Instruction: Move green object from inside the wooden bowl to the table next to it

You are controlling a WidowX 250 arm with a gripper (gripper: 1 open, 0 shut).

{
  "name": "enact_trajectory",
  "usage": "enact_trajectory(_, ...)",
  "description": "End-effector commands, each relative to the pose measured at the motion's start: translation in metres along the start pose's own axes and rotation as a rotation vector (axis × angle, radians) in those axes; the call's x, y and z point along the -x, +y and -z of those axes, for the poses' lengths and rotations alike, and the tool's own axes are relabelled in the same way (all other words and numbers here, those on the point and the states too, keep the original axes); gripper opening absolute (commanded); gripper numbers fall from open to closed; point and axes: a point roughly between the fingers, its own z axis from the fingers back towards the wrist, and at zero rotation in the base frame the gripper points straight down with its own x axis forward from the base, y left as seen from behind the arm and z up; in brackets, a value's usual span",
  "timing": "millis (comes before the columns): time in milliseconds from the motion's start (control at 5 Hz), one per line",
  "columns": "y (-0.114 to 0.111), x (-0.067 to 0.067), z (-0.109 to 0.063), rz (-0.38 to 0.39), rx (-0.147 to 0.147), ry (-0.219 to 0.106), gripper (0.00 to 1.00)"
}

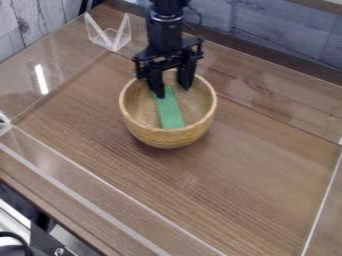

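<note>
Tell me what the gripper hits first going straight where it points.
Probably the green block in the wooden bowl, just below the gripper; depth is unclear in this single view.

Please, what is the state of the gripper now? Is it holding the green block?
Gripper: open, holding nothing; its fingers are spread above the green block, which lies in the bowl.

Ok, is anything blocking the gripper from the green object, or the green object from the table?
Nothing visible separates the gripper from the green object; the wooden bowl's wall stands between it and the table.
</note>
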Motion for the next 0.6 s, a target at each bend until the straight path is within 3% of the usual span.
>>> enact_trajectory(0,-0.015,0.003,-0.014,-0.033,0.043,-0.02,1.0)
enact_trajectory(400,-0.013,-0.012,-0.017,-0.115,0.039,0.004,1.0)
